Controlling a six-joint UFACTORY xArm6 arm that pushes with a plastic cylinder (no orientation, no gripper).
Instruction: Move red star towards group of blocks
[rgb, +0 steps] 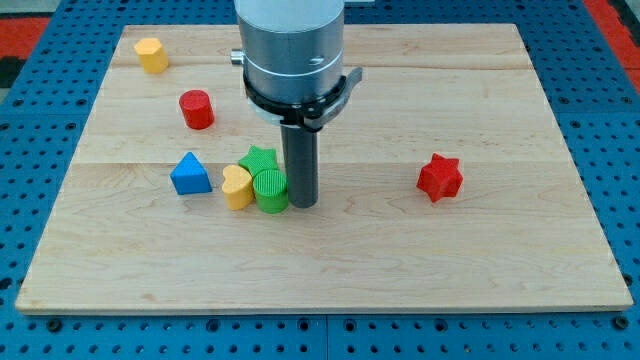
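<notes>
The red star (439, 178) lies alone on the wooden board at the view's right of centre. A group of blocks sits left of centre: a green cylinder (270, 190), a yellow heart (237, 186) touching its left side, and a green star (260, 159) just behind them. A blue triangle (190, 174) lies a little further left. My tip (303, 204) stands right beside the green cylinder, on its right side, far to the left of the red star.
A red cylinder (197, 109) lies toward the view's upper left. A yellow block (151, 55) sits near the board's top left corner. The board (500, 250) rests on a blue perforated base.
</notes>
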